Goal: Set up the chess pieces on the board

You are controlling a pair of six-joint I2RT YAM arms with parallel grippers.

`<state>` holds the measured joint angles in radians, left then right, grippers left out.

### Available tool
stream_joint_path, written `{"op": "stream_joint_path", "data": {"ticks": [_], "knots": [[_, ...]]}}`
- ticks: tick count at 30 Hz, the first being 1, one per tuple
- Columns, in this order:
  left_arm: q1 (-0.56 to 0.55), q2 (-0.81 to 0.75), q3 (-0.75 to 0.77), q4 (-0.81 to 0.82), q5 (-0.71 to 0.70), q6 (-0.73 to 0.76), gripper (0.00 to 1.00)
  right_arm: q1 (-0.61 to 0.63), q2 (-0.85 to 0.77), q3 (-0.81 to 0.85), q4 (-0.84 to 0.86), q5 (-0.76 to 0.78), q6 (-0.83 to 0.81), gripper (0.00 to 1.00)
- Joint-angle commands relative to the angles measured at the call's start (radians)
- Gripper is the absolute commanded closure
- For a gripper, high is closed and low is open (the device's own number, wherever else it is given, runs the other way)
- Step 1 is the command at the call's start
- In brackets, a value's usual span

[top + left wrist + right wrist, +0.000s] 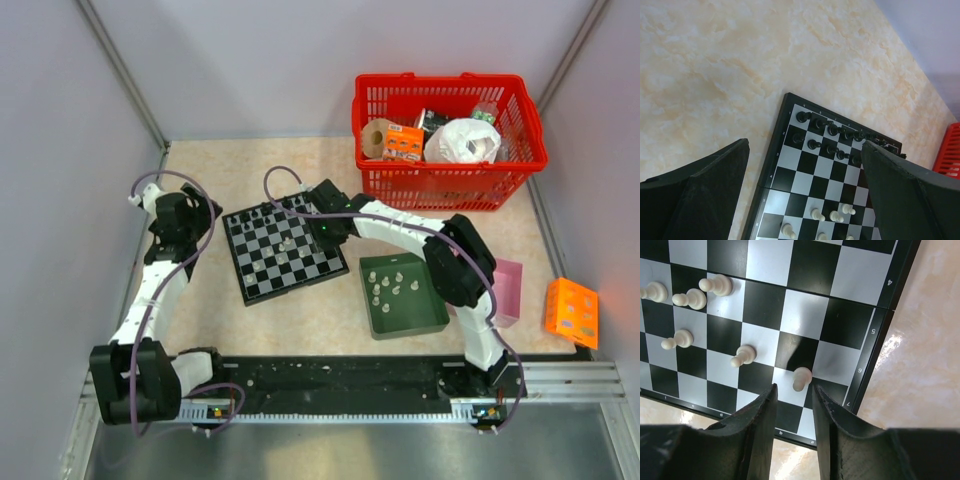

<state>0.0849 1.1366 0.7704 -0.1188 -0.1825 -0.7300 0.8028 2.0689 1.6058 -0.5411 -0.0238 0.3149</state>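
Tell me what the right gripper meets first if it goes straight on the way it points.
Most likely the white pawn standing just past the fingertips of the right gripper, in line with their gap; under it lies the board. Depth is hard to judge from the wrist view.

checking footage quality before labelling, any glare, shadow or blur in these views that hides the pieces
Right wrist: glare on the table beside the board, a soft shadow on squares ahead of the right gripper, chess pieces sharp. Left wrist: fingers of the left gripper dark and soft-edged, board crisp. Top external: even light, pieces too small to resolve.
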Motion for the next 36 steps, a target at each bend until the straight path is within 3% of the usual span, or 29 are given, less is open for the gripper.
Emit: {"op": "stream_joint_path", "data": {"ticks": [1, 11, 32, 36], "knots": [[0.006, 0.0, 0.024, 0.047, 0.008, 0.007, 0.01, -0.001, 0.026, 0.057, 0.03, 0.005, -0.017, 0.67], [0.015, -0.001, 0.021, 0.045, 0.002, 0.015, 0.01, -0.001, 0.049, 0.082, 0.004, 0.019, -0.023, 0.87], [0.026, 0.018, 0.032, 0.044, 0.006, 0.021, 0.01, -0.001, -0.069, -0.046, -0.025, 0.093, -0.028, 0.88], [0.027, 0.017, 0.032, 0.044, 0.009, 0.02, 0.01, -0.001, -0.064, -0.034, -0.028, 0.093, -0.028, 0.84]]}}
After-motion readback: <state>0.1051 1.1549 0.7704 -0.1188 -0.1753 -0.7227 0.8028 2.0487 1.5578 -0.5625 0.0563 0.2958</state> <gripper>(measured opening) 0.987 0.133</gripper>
